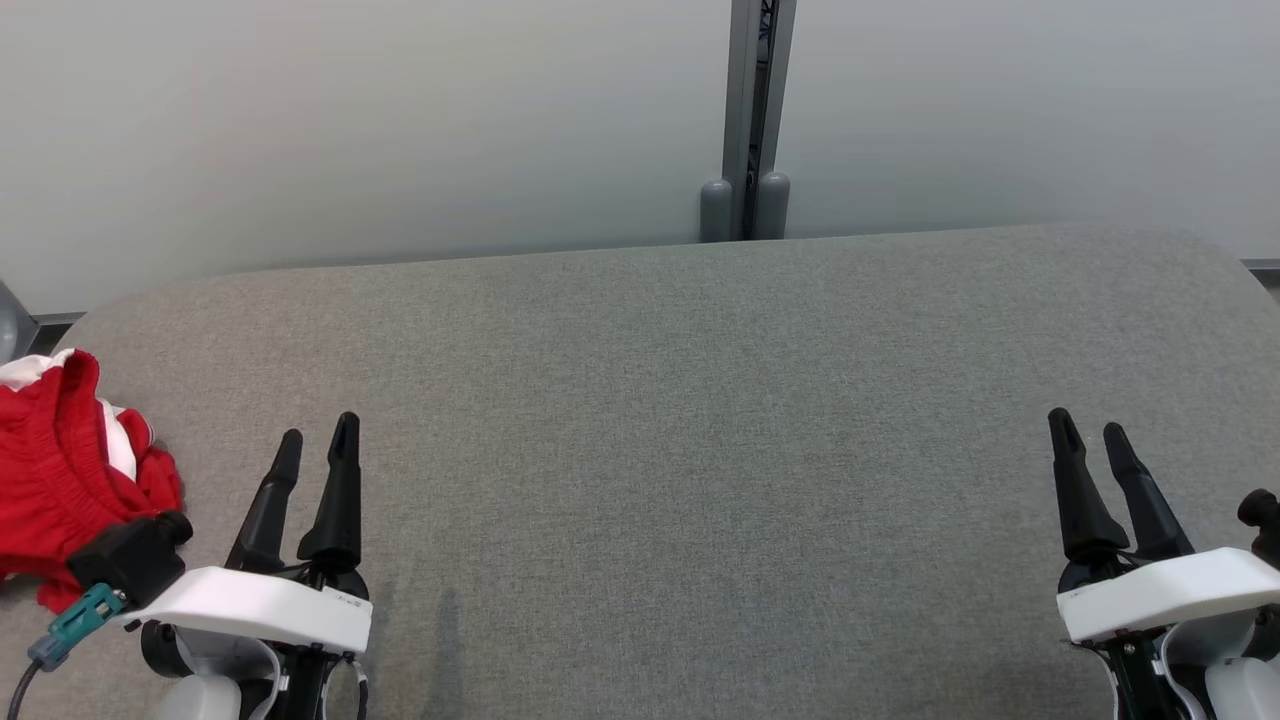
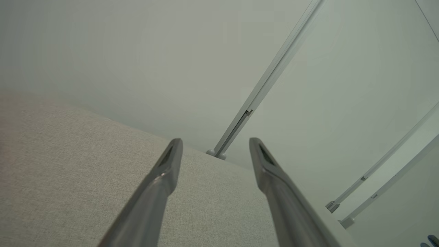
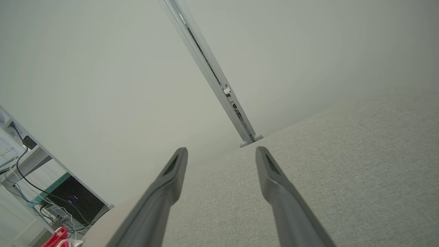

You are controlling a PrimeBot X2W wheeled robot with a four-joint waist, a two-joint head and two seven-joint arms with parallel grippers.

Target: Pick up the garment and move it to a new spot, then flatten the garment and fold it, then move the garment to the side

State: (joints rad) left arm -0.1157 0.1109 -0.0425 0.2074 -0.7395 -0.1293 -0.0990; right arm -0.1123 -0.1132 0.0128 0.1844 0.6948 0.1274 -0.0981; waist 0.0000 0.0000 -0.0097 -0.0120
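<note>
Over table (image 1: 700, 400), L gripper (image 1: 319, 427) & R gripper (image 1: 1086, 422) point fwd, jaws apart

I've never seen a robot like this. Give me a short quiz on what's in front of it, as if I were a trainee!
1. True or false: the left claw is holding the red garment.
2. Where does the red garment lie on the grey table? A) in the middle B) at the robot's left end, crumpled C) at the robot's right end, folded
3. Fill in: the left claw and the right claw both stand ____, with nothing between their fingers.

Key: 1 false, since it is beside the garment and empty; 2 B; 3 open.
</note>
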